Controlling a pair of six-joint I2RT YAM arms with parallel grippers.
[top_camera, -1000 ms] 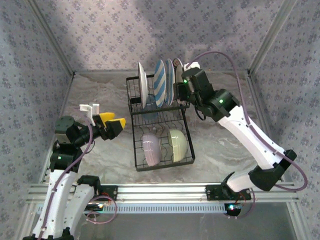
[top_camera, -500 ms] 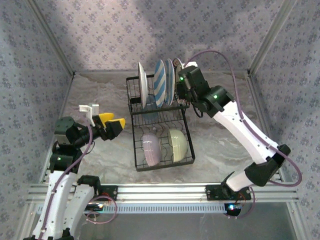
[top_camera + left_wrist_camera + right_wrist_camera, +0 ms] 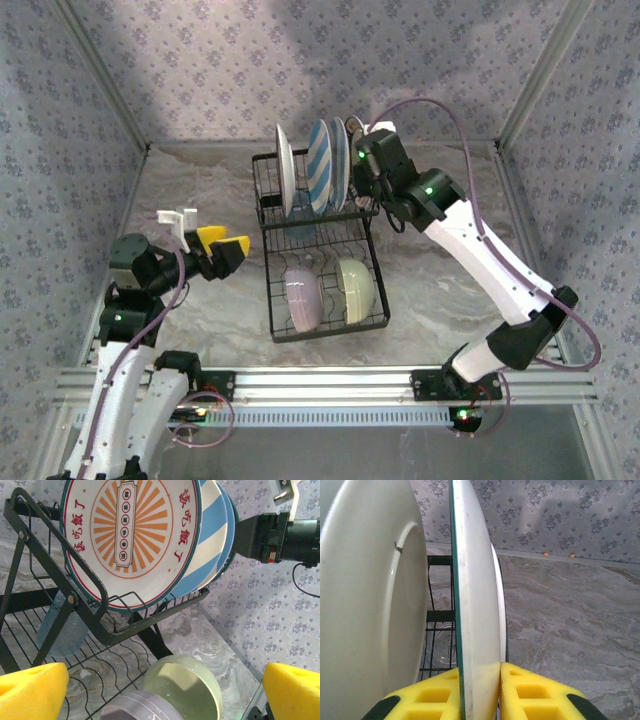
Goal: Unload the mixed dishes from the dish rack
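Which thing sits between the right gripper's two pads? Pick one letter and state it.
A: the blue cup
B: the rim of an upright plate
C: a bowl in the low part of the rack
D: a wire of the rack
B: in the right wrist view, the right gripper has its yellow pads against both faces of the upright plate at its rim.

Edge-on upright plate [image 3: 475, 595], thin green rim, clamped at its lower edge by the right gripper [image 3: 479, 682]: one yellow pad [image 3: 535, 692] against each face. Second plate [image 3: 365, 610] stands just left, apart. Behind: black rack [image 3: 436, 616] wires, marbled table [image 3: 560, 620], patterned wall [image 3: 545, 510].
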